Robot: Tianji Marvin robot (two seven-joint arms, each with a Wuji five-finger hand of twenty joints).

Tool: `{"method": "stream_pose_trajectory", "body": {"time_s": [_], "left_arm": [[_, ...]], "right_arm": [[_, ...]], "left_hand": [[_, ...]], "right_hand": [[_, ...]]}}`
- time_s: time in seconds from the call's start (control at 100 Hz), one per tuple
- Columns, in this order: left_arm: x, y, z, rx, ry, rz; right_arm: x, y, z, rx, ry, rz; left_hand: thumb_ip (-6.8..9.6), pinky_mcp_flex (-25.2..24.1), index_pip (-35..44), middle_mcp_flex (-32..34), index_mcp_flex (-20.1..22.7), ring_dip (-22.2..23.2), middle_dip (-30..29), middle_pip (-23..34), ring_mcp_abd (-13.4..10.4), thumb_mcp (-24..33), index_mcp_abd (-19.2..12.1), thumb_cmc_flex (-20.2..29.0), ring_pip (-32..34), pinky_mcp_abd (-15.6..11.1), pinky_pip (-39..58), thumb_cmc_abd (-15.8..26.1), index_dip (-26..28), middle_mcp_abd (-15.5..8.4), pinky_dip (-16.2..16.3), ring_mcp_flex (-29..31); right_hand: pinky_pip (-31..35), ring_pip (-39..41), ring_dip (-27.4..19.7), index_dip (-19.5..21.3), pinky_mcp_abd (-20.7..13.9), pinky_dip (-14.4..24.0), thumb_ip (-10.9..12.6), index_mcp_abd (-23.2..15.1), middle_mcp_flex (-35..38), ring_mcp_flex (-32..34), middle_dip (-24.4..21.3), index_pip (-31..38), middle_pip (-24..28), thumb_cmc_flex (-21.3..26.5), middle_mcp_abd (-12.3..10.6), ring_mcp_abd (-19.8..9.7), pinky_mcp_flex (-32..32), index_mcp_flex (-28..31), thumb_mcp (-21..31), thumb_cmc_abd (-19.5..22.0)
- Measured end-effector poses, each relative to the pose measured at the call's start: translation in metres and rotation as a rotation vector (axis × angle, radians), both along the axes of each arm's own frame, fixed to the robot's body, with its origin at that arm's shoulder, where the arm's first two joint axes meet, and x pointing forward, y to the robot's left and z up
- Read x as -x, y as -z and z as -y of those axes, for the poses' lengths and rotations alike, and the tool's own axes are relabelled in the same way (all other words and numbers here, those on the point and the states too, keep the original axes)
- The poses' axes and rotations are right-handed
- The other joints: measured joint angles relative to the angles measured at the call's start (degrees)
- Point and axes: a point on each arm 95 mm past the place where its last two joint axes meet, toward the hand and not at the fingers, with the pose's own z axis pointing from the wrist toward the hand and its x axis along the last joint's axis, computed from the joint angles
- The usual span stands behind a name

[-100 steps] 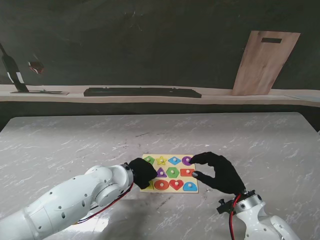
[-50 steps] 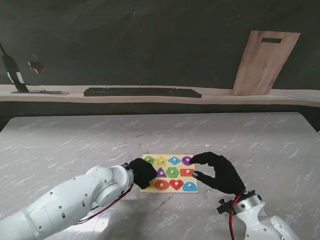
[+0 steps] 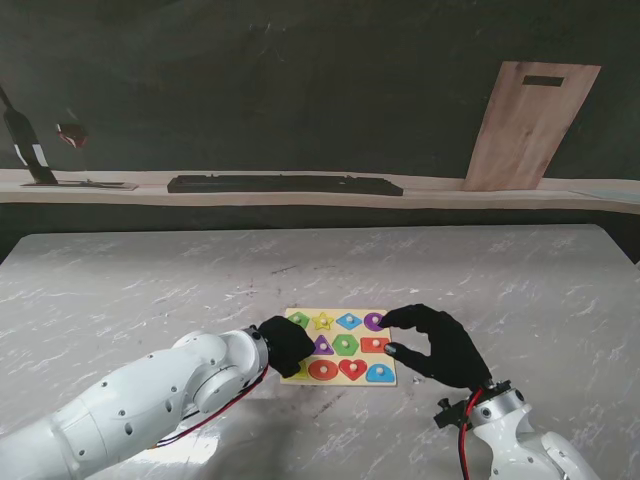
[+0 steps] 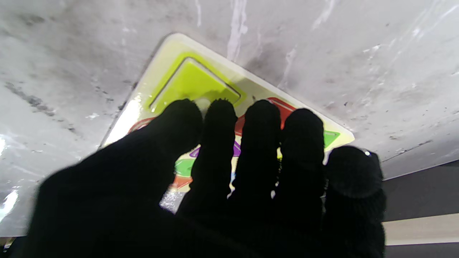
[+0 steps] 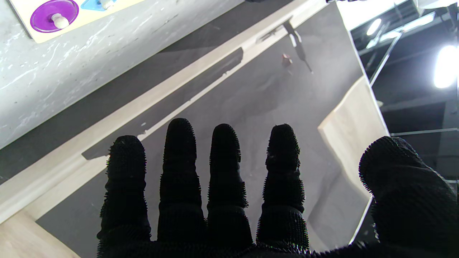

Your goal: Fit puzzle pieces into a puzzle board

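your stand view shows the board (image 3: 340, 346) mid-desk (image 3: 150, 290) with pieces seated, both hands at its sides. your left wrist view shows the yellow piece (image 4: 192, 84) in its corner slot, with the left hand (image 3: 285, 346) over it, fingers (image 4: 218, 122) close together, gripping its knob. your right hand (image 3: 440, 345) hovers by the board's right edge, fingers (image 5: 222, 157) spread and curled, empty.

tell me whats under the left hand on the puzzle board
The left hand covers the left edge of the puzzle board. The left wrist view shows a yellow-green piece in its slot just past the fingertips, with red, purple and green shapes partly showing. Anything beneath the palm is hidden.
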Motion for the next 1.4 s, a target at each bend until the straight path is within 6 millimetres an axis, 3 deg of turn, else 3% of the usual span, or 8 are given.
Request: {"method": "stream_pose_trajectory", "body": {"time_s": [0.49, 0.62, 0.75, 1.06, 1.17, 1.4], "left_arm": [[0.000, 0.001, 0.001, -0.008, -0.018, -0.027], [0.001, 0.000, 0.001, -0.020, -0.024, -0.038], [0.001, -0.002, 0.001, -0.024, -0.027, -0.037], [0.004, -0.003, -0.002, -0.031, -0.060, -0.039], [0.006, -0.003, -0.006, -0.027, -0.072, -0.023], [0.010, -0.014, -0.019, 0.031, -0.123, 0.049]], "right_arm": [[0.000, 0.000, 0.000, -0.001, 0.001, 0.001], [0.001, 0.000, 0.001, -0.001, 0.001, 0.001], [0.001, 0.000, 0.001, -0.002, 0.001, 0.001], [0.001, 0.000, 0.001, -0.005, 0.001, 0.002], [0.001, 0.000, 0.001, -0.007, 0.000, 0.003], [0.001, 0.000, 0.001, -0.010, -0.006, -0.001]], "left_hand": [[0.06, 0.77, 1.34, 0.00, 0.00, 0.00, -2.34, -0.03, 0.00, -1.12, 1.37, 0.13, 0.00, 0.00, 0.00, 1.31, -0.15, 0.00, 0.00, 0.11], [0.12, 0.77, 0.79, 0.00, -0.02, -0.02, -4.40, 0.28, 0.00, -8.93, 1.55, 3.85, 0.00, 0.00, 0.00, 2.87, -1.00, 0.00, 0.00, 0.11], [0.14, 0.77, -0.79, -0.01, -0.03, -0.02, -4.81, 0.66, 0.00, -23.15, 1.08, 5.78, 0.00, 0.00, 0.00, 8.00, -1.31, 0.00, 0.00, 0.11], [0.16, 0.21, -6.32, -0.77, 0.06, -0.04, -4.82, 0.67, 0.00, -52.42, 1.87, 6.95, 0.00, 0.00, -0.03, 19.33, 6.87, 0.00, 0.00, 0.04], [0.16, 0.17, -6.44, -0.77, 0.06, -0.04, -4.83, 0.67, 0.00, -55.17, 1.86, 7.52, 0.00, 0.00, -0.12, 21.14, 6.90, 0.00, 0.00, 0.04], [0.16, -0.61, -6.45, -1.80, 0.67, -0.05, -4.83, 0.67, 0.00, -55.31, 1.51, 6.28, -0.10, -0.01, -0.89, 22.51, 7.00, 0.04, 0.00, -1.11]], "right_hand": [[0.00, 0.00, 0.00, 0.00, 0.00, 0.00, 0.00, 0.00, 0.00, 0.00, 0.00, 0.00, 0.00, 0.00, 0.00, 0.00, 0.00, 0.00, 0.00, 0.00], [0.00, 0.00, 0.00, 0.00, 0.00, 0.00, 0.00, 0.00, 0.00, 0.00, 0.00, 0.00, 0.00, 0.00, 0.00, 0.00, 0.00, 0.00, 0.00, 0.00], [0.00, 0.00, 0.00, 0.00, 0.00, 0.00, 0.00, 0.00, 0.00, 0.00, 0.00, 0.00, 0.00, 0.00, 0.00, 0.00, 0.00, 0.01, 0.00, 0.00], [0.00, 0.00, 0.00, 0.00, 0.00, 0.00, 0.00, 0.00, 0.00, 0.00, 0.00, 0.00, 0.00, 0.00, 0.00, 0.00, 0.00, 0.50, 0.00, 0.00], [0.00, 0.00, 0.00, 0.00, 0.00, 0.00, 0.00, 0.00, 0.00, 0.00, 0.00, 0.00, 0.00, 0.00, 0.00, 0.00, 0.00, 0.50, 0.00, 0.00], [0.00, 0.00, 0.00, 0.00, 0.00, 0.00, 0.00, 0.00, 0.00, 0.00, 0.00, 0.00, 0.00, 0.00, 0.00, 0.00, 0.00, 0.50, 0.00, 0.00]]}}
